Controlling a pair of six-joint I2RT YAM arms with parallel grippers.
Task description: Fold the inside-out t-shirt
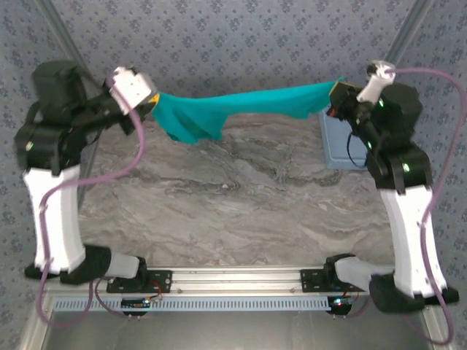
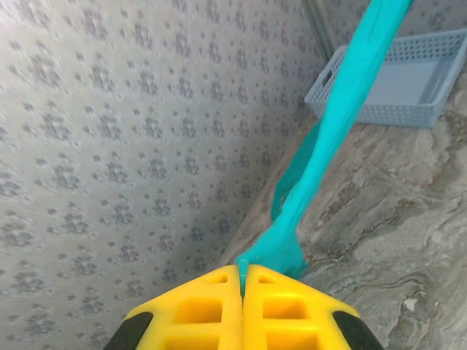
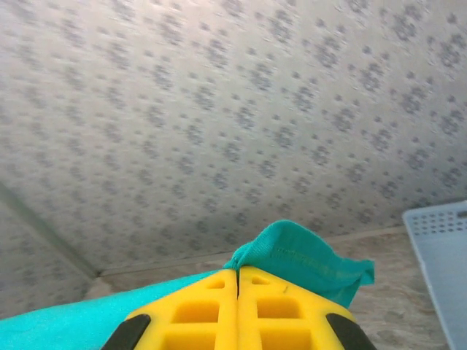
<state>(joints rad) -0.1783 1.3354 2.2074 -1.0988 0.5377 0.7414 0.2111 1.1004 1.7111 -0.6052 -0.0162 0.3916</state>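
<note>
We log one teal-green soft fabric t-shirt (image 1: 241,109), strung between the two pairs of fingers above the grey marbled worktop (image 1: 241,204). The left fingers (image 2: 241,281) are closed on one end; the right fingers (image 3: 238,277) are closed on a stitched hem. We judge either thin pinch could slip under tension. The top view shows slack hanging beside the left fingers; the left wrist view shows the light blue slotted plastic basket (image 2: 408,80) beyond them.

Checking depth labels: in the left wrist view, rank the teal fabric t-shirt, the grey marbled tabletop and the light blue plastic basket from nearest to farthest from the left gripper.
1. teal fabric t-shirt: pinched in the left gripper.
2. grey marbled tabletop: below, to the right.
3. light blue plastic basket: far upper right.
</note>
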